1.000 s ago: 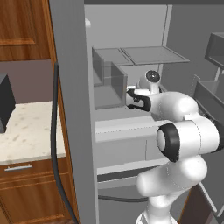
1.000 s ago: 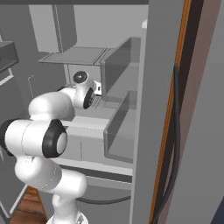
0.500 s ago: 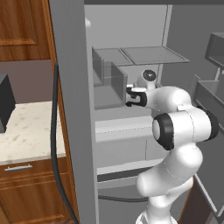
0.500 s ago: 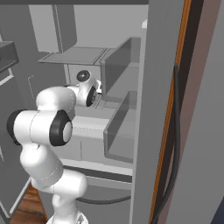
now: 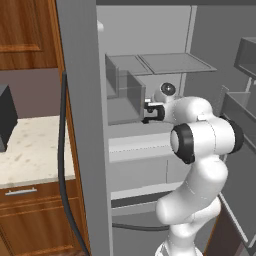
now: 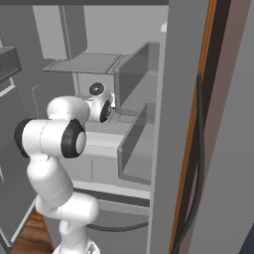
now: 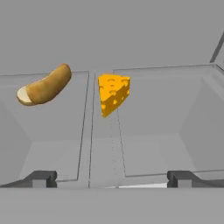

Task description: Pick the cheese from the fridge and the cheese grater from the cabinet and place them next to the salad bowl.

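We are reaching into the fridge (image 5: 150, 30), pincer (image 7: 111, 178) spread wide and empty, and next must advance to straddle the cheese (image 7: 113, 93) beside the bread loaf (image 7: 45, 85).

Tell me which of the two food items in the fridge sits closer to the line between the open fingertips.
The cheese: the orange-yellow holed wedge, roughly centred above the gripper. The brown bread roll lies well off to the left in the hand view.

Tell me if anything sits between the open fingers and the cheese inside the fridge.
Nothing visible does. In the hand view the cheese stands ahead, roughly centred between the two spread fingers, with bare shelf between. The bread piece lies off to its left in that view, clear of the straight path.
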Controlling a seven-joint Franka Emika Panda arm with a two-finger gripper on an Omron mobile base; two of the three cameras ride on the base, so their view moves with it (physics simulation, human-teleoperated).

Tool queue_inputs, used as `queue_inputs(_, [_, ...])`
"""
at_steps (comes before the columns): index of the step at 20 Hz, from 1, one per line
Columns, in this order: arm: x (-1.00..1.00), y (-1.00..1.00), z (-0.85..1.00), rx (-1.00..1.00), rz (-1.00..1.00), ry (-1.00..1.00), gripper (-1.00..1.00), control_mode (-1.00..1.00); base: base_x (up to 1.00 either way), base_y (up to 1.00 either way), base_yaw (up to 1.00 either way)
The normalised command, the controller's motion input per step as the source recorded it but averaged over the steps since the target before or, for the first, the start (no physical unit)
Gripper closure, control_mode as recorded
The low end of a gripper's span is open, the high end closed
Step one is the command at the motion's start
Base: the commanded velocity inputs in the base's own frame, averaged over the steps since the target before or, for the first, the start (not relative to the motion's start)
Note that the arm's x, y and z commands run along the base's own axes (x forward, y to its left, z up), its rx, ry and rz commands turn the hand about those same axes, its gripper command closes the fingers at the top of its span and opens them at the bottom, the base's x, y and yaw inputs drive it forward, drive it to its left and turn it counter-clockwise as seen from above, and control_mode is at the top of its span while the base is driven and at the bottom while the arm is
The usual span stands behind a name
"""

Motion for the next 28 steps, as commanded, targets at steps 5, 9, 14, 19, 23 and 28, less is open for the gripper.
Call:
queue_inputs(5, [0.32,0.0,-0.06,0.0,-0.01,0.0,-1.0,-1.0,0.0,0.0,0.0])
queue_inputs(9, [0.33,0.0,-0.06,0.0,-0.03,0.0,-1.0,-1.0,0.0,0.0,0.0])
queue_inputs(14, [0.29,0.0,-0.05,0.0,-0.03,0.0,-1.0,-1.0,0.0,0.0,0.0])
queue_inputs(19, [0.29,0.0,-0.1,0.0,-0.03,0.0,-1.0,-1.0,0.0,0.0,0.0])
queue_inputs(23, [0.27,0.0,-0.12,0.0,-0.02,0.0,-1.0,-1.0,0.0,0.0,0.0])
queue_inputs(28, [0.29,0.0,-0.06,0.0,-0.01,0.0,-1.0,-1.0,0.0,0.0,0.0])
